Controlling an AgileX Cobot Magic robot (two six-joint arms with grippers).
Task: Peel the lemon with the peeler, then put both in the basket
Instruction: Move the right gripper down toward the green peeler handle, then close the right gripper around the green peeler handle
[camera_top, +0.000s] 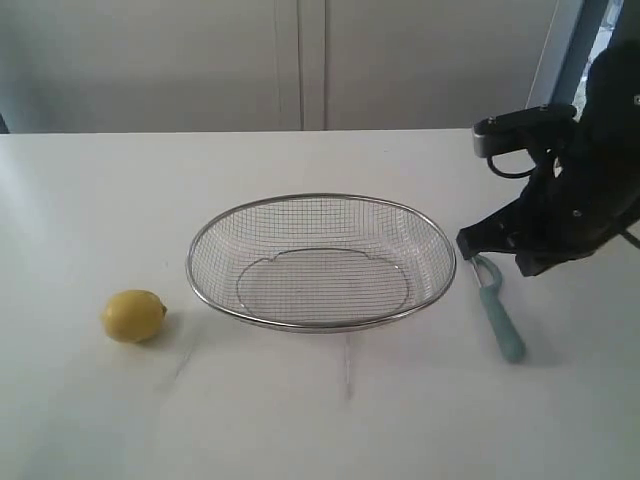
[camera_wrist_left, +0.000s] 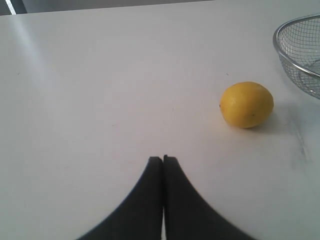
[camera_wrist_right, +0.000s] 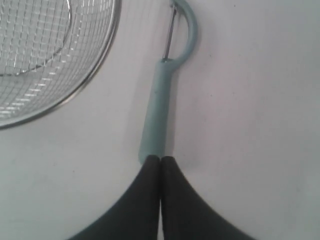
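Left end effector (camera_wrist_left: 163, 159) has its two dark fingers pressed together, holding nothing, with bare white surface (camera_top: 350, 420) all round it. The lemon (camera_wrist_left: 247, 104) lies ahead of it and off to one side, apart from the fingertips, with an open stretch between them.

In the exterior view the lemon sits alone at the left of the surface, a clear gap away from the basket (camera_top: 320, 197). The basket, a shallow oval of silver wire mesh with a thicker rim, stands in the middle and has nothing in it. Wide bare surface lies in front of it, and more runs behind it to the far edge, where a pale wall rises.

Right end effector (camera_wrist_right: 160, 159) is also pressed shut and grips nothing. In its wrist view the fingertips overlap the butt of the peeler (camera_wrist_right: 159, 115), whose pale teal handle lies flat and ends in a curved loop blade head. The tips do not touch the handle. The peeler lies just beside the basket's right rim, with only a narrow strip of surface between them; its head is nearer the rim. Open surface lies on the peeler's other side.
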